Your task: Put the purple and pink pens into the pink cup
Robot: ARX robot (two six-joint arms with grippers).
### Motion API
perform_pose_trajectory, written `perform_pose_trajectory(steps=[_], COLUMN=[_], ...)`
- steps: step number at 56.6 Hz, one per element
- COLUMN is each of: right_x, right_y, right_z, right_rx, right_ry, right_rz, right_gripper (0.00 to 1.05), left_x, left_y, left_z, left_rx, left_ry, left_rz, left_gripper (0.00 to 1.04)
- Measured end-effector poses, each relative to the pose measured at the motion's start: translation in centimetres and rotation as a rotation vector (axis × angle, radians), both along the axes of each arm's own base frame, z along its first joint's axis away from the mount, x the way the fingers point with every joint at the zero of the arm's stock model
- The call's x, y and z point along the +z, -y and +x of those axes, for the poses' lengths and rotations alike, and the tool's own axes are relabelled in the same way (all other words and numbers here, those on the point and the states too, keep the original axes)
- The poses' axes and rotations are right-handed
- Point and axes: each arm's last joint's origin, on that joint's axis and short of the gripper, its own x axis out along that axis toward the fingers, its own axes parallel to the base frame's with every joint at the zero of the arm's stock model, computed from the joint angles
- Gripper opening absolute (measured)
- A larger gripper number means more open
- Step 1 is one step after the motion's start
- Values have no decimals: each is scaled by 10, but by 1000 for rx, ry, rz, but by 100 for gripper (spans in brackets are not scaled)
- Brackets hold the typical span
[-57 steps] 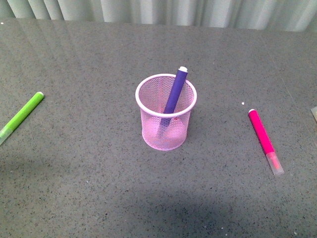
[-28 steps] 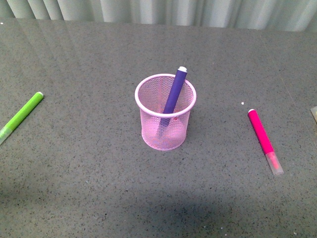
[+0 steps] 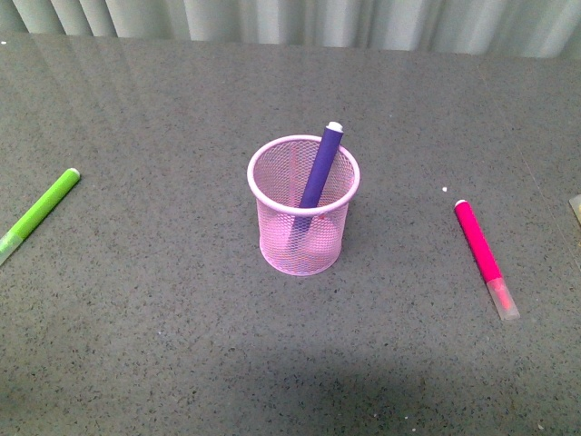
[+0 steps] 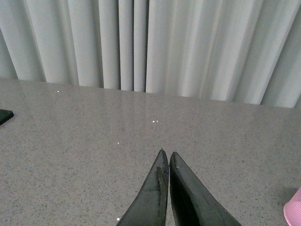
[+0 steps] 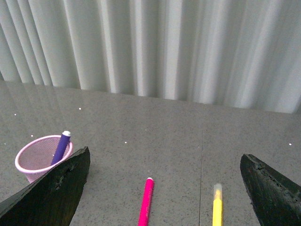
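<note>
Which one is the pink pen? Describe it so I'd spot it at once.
Find the pink cup standing mid-table with the purple pen leaning in it. To its right, apart from it, the pink pen lies flat. It is magenta with a clear cap, unlike the green marker far left.

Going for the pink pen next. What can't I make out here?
Front view: lower end of the purple pen is blurred behind the mesh of the pink cup.
Front view: near end of the green marker is cut by the left edge; neither arm shows.
Right wrist view: the pink pen and yellow pen are cut by the picture's edge.
Left wrist view: only a sliver of the pink cup shows.
</note>
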Motion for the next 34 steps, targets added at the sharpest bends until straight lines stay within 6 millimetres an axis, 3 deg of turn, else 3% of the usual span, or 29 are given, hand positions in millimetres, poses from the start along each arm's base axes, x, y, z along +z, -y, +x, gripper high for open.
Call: perform_pose_trajectory(steps=[34], right_x=[0], right_y=[0], right_z=[0], right_rx=[0], right_ry=[0], right_rz=[0], right_gripper=[97], left_x=[0], left_y=[0], left_z=[-14], left_rx=[0], left_ry=[1], left_rz=[0], left_gripper=[2])
